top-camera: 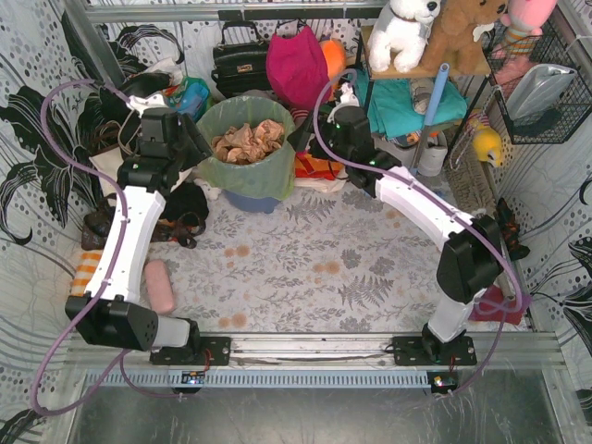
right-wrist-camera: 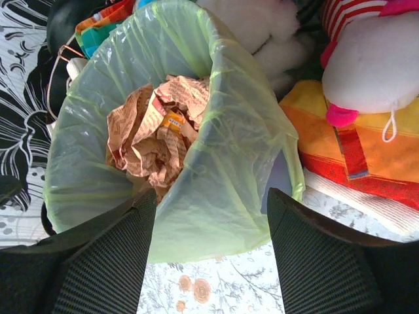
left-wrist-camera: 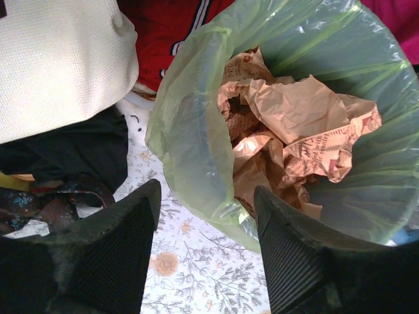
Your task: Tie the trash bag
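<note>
From above, the bag [top-camera: 277, 171] stands at the far middle of the table [top-camera: 314, 268], draped over a blue bin [top-camera: 252, 200] with brown paper [top-camera: 248, 139] heaped inside. The 2 arms flank it, with the left gripper [top-camera: 192, 139] by its left rim and the right gripper [top-camera: 310, 139] by its right rim. From up here I cannot tell how the jaws stand.

At the left wrist, the left gripper [left-wrist-camera: 206, 196] is open, with its 2 fingers spread either side of the bag's [left-wrist-camera: 190, 131] rim. Green film lies in the gap, and neither pad seems to touch it. The paper [left-wrist-camera: 294, 111] sits just inside.

At the right wrist, the right gripper [right-wrist-camera: 211, 196] is open too and straddles the opposite rim of the bag [right-wrist-camera: 229, 131], with nothing held.

I take the step to be gripping both sides of the rim. To do it well, each gripper should sink until its pads bracket the folded film. It should then pinch plastic only, never the bin wall or the paper. Both holds should sit at matching height, with plenty of slack gathered for a knot. The film looks thin, so the lift should be slow and even, or it may tear or slip free.
</note>
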Tool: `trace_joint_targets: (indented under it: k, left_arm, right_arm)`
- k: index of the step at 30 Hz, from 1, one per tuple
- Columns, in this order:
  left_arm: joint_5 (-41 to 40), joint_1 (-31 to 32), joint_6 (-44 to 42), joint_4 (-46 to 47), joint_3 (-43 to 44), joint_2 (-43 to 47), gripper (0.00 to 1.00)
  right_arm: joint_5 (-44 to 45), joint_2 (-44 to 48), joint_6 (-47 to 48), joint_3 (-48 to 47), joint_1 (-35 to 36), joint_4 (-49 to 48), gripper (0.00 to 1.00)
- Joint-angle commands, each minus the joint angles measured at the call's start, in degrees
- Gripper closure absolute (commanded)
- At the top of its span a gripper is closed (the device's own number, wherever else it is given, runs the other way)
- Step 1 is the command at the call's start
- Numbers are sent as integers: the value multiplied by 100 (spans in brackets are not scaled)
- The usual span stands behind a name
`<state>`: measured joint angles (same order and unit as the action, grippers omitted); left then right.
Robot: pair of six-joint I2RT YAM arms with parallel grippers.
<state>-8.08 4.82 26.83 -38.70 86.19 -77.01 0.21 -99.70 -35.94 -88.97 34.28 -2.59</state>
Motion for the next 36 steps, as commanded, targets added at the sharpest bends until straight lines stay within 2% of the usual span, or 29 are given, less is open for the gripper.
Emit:
trace_joint_targets:
  k: [1,8,15,19,23,26,28,31,36]
  left_arm:
    - [-225,-25,-126,-127,430,-270,36]
    - [-439,-34,-157,-68,559,-647,39]
    - [-344,-82,-216,199,618,-949,46]
    - [-153,-112,-227,275,617,-1096,64]
    - [78,-124,-235,272,601,-1150,84]
    - [340,-119,-308,121,643,-1164,98]
    - [544,-115,-418,-99,702,-1169,100]
    - [906,-113,-485,-334,639,-1054,100]
    - [1429,-36,-511,-759,428,-703,100]
  right_arm:
    - [-138,-327,-342,-542,-7,-56,34]
    - [-188,-1020,-440,-1361,14,221,41]
    - [-196,-1488,-410,-1858,36,597,46]
    - [-158,-1576,-346,-1957,35,784,50]
    - [-164,-1564,-319,-1977,44,906,61]
    - [-117,-1438,-292,-1898,50,951,75]
    - [-93,-1303,-307,-1760,52,970,88]
    - [-93,-1073,-351,-1590,52,1113,99]
    - [-155,-684,-337,-1398,54,1476,100]
